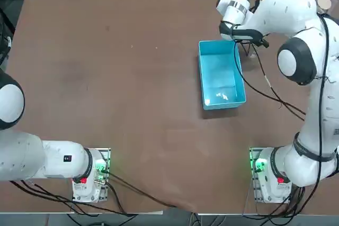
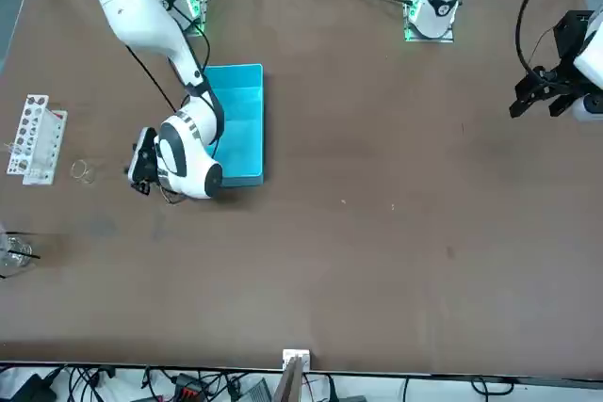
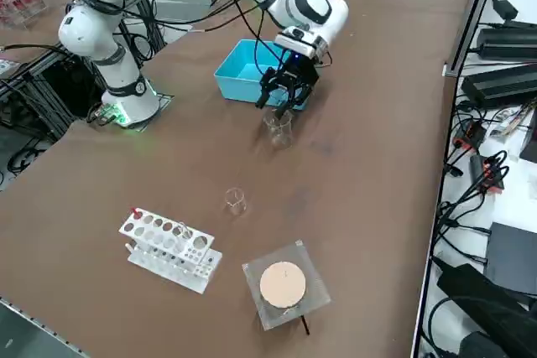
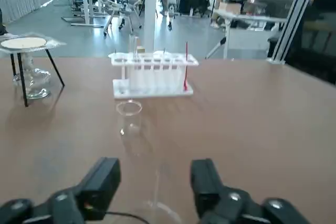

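Note:
My right gripper hangs low over the table beside the blue bin, its fingers open. Directly under the fingertips stands a tall clear beaker. In the right wrist view the two dark fingers stand wide apart around my gripper, and the beaker's rim shows faintly in the gap between them. Whether the fingers touch the glass cannot be told. From overhead my gripper sits just past the bin's far right corner.
Beyond the gripper stand a small clear beaker, a white test tube rack holding a red-marked tube, and a clear stand topped by a round disc. Cables trail from the arm over the bin's edge.

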Controlling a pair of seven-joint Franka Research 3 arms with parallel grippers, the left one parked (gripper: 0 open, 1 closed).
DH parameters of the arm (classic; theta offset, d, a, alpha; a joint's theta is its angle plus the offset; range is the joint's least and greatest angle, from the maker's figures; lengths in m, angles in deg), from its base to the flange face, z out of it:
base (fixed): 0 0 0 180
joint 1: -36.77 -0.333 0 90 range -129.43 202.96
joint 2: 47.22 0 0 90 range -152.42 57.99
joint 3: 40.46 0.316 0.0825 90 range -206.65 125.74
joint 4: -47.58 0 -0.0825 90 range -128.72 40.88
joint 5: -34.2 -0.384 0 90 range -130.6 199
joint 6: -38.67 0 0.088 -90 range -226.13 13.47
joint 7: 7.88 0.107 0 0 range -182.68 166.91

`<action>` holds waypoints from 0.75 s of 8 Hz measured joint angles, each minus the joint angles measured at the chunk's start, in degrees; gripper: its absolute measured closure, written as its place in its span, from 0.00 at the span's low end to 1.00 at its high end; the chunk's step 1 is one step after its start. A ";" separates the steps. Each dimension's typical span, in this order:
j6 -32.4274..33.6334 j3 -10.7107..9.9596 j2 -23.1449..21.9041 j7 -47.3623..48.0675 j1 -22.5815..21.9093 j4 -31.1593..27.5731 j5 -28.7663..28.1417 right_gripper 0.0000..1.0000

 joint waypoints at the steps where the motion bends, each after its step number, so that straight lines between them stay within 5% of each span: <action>1: 2.45 0.00 -1.24 -3.54 -0.12 0.11 0.01 0.00; 4: 8.43 -0.86 -5.76 -10.99 0.39 -3.53 4.64 0.00; 6: 0.91 -1.87 -11.55 -11.23 5.17 -16.77 14.05 0.00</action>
